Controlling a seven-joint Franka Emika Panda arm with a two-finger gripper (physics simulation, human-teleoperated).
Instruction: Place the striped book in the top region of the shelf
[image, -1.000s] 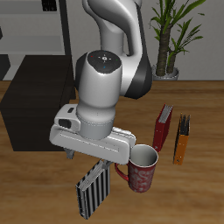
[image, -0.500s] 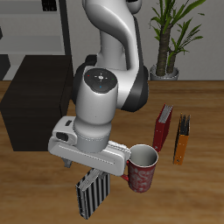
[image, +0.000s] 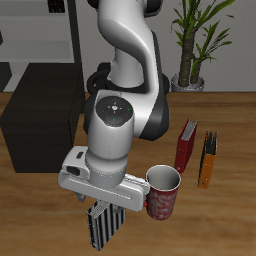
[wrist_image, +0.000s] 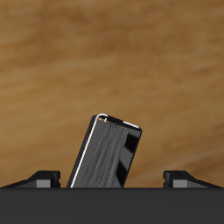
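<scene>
Right now the gripper (image: 104, 208) hangs low over the wooden table (image: 235, 215), close to its front edge, and the striped book (image: 103, 226) stands upright beneath it, just beside the red patterned mug (image: 164, 193). From the outside both fingers show below the hand, open, so the book is not yet gripped; in the wrist view the book's top edge (wrist_image: 107, 164) rises between the two finger bases, which stand well apart, leaning a little toward one side. The pads do not yet press the cover. Coming at the book from straight above makes sense, since its thin top edge is the only part a two-finger tool can pinch while it stands so close to the mug. The shelf (image: 38, 110), the low dark unit, sits well apart, farther back on the table, its flat top bare. A red book (image: 186, 145) and an orange book (image: 207, 160) stand behind the mug and should be left alone.
</scene>
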